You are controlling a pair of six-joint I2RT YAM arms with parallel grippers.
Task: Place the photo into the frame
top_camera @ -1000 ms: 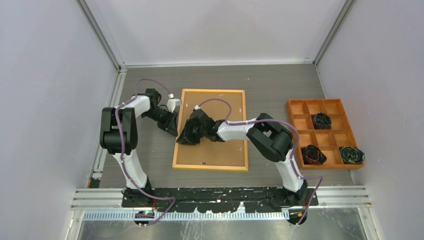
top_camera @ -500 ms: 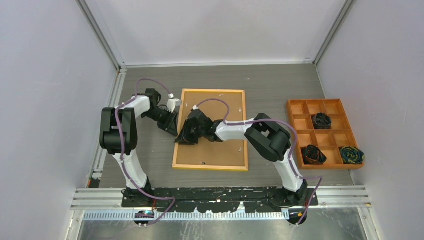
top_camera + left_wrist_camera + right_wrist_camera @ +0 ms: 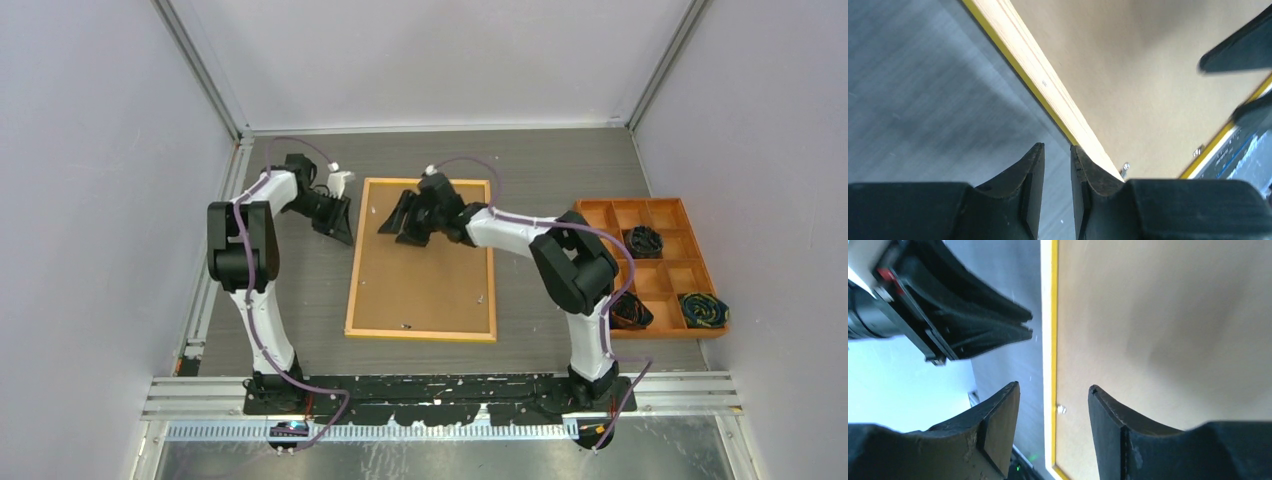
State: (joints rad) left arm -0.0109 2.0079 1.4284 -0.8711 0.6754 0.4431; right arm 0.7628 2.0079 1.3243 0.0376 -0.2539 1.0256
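Frame: edge lying beside left jaws, under right jaws.
Left gripper: jaws standing narrow, empty.
Right gripper: jaws gaping, empty.

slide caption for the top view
Left gripper and right gripper flank the left edge of the frame, lying back side up.

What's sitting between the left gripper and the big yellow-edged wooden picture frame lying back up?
Nothing visible. The left gripper sits just off the far left edge of the yellow-edged rectangular picture frame, with only bare grey table between them. The open right gripper hangs over the brown backing board, not in that gap.
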